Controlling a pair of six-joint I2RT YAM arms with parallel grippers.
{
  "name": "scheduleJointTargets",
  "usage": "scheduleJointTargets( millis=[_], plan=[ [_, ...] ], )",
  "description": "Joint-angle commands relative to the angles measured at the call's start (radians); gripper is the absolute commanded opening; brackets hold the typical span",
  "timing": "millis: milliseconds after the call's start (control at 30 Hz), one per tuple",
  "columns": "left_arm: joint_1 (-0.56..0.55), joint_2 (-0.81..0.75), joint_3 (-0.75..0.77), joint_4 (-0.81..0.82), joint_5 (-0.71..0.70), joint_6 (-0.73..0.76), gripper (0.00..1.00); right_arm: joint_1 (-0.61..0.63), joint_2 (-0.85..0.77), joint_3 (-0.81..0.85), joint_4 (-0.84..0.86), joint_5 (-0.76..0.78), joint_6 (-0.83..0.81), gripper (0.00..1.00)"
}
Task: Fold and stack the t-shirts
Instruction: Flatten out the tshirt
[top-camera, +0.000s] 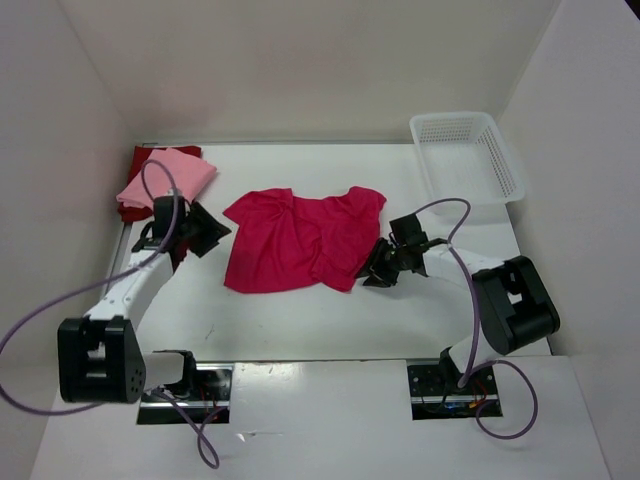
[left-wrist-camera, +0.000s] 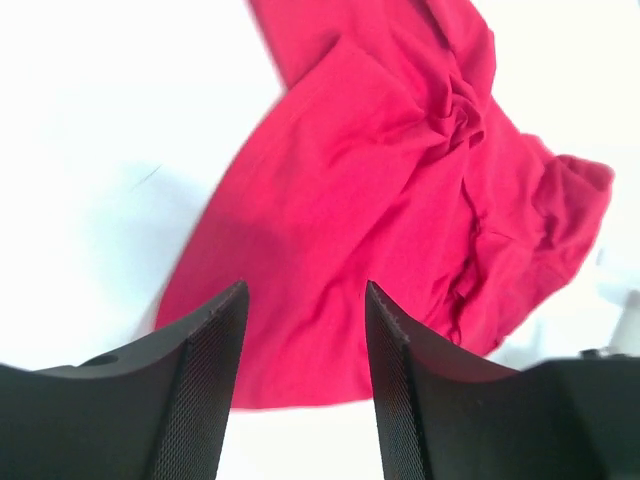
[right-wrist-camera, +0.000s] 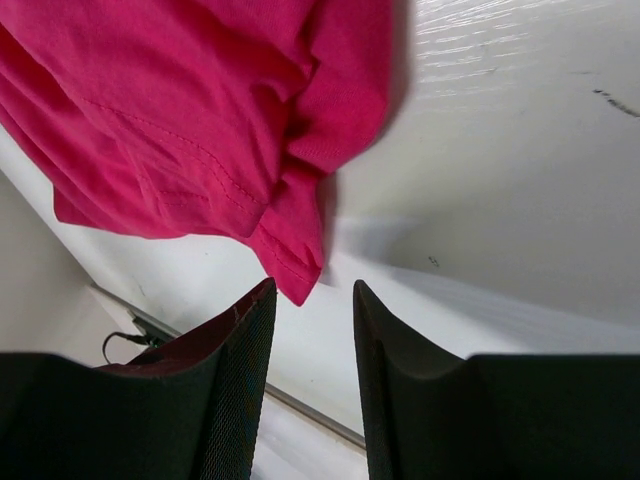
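Observation:
A bright crimson-magenta t-shirt (top-camera: 300, 240) lies crumpled and spread in the middle of the table. At the back left a folded light pink t-shirt (top-camera: 168, 177) rests on a dark red t-shirt (top-camera: 132, 210). My left gripper (top-camera: 222, 232) is just off the crimson shirt's left edge. In its wrist view the left gripper (left-wrist-camera: 305, 292) is open and empty, with the shirt (left-wrist-camera: 400, 180) lying beyond its tips. My right gripper (top-camera: 370, 273) hovers at the shirt's right lower corner. There the right gripper (right-wrist-camera: 312, 290) is open, and a hem corner of the shirt (right-wrist-camera: 200, 120) reaches almost to the tips.
A white lattice basket (top-camera: 468, 150) stands at the back right corner. White walls close in the table on the left, back and right. Purple cables loop from both arms near the front edge.

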Motion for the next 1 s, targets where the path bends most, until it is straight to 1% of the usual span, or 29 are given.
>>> scheduleJointTargets(
  millis=[0, 133, 233, 333, 400, 567, 633, 700, 733, 867, 967],
  plan=[
    [0.056, -0.073, -0.12, -0.075, 0.005, -0.083, 0.57, 0.018, -0.032, -0.009, 0.044, -0.003, 0.006, 0.43],
    [0.12, -0.108, -0.252, -0.089, 0.074, -0.19, 0.57, 0.018, -0.068, -0.04, 0.053, -0.003, 0.006, 0.43],
    [0.149, -0.108, -0.316, -0.04, 0.084, -0.216, 0.59, 0.018, -0.086, -0.058, 0.071, -0.012, 0.006, 0.45],
    [0.159, -0.108, -0.339, 0.017, 0.093, -0.246, 0.59, 0.018, -0.086, -0.058, 0.072, -0.012, -0.003, 0.45],
    [0.159, -0.099, -0.355, 0.084, 0.12, -0.258, 0.59, 0.027, -0.086, -0.067, 0.072, -0.012, -0.003, 0.46],
    [0.137, -0.052, -0.346, 0.13, 0.13, -0.258, 0.57, 0.027, -0.075, -0.067, 0.081, -0.012, -0.003, 0.46],
    [0.123, -0.026, -0.336, 0.141, 0.14, -0.258, 0.52, 0.027, -0.056, -0.067, 0.091, -0.012, 0.009, 0.47],
    [0.123, -0.01, -0.336, 0.141, 0.163, -0.237, 0.5, 0.027, -0.046, -0.067, 0.102, -0.012, 0.019, 0.47],
    [0.123, -0.01, -0.336, 0.129, 0.163, -0.237, 0.49, 0.038, -0.036, -0.067, 0.113, -0.012, 0.029, 0.5],
    [0.123, -0.024, -0.346, 0.109, 0.163, -0.226, 0.4, 0.059, -0.006, -0.067, 0.148, -0.003, 0.06, 0.5],
    [0.123, -0.048, -0.346, 0.097, 0.173, -0.217, 0.28, 0.086, 0.052, -0.067, 0.17, 0.006, 0.081, 0.5]
  ],
)
